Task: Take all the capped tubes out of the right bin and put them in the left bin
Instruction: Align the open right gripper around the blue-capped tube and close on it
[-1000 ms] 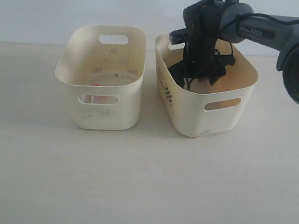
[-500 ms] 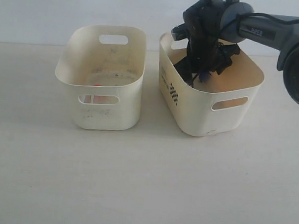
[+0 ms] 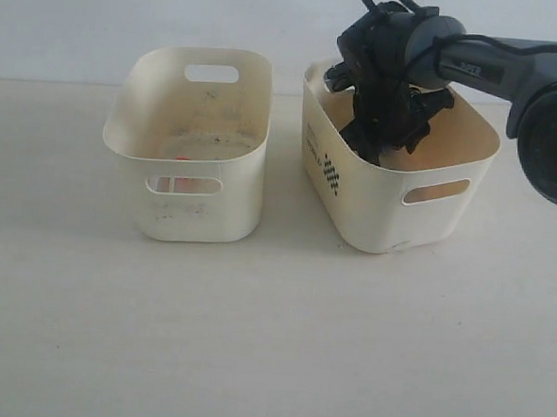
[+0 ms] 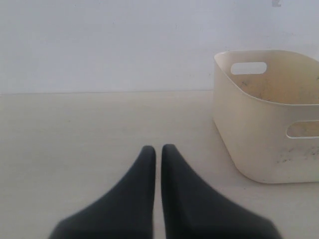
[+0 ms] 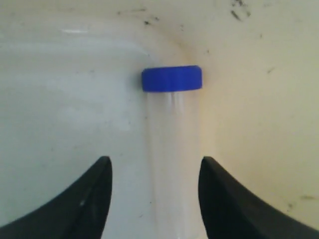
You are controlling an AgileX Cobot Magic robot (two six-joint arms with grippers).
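Blue-capped clear tube point(image 5: 172, 117) sits between parted fingers of the right gripper point(image 5: 154, 164) in the right bin point(image 3: 378, 210), light, probably slick plastic, best pinched mid-barrel.

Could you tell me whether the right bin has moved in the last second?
Yes: the right bin has slid rightward in the exterior view, away from the unmoved left bin.

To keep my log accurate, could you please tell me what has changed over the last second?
The right gripper moved sideways within the right bin, and that bin slid rightward, away from the left bin, turning its checkered print more into view. The open gripper straddles the blue-capped tube. The left bin stayed put.
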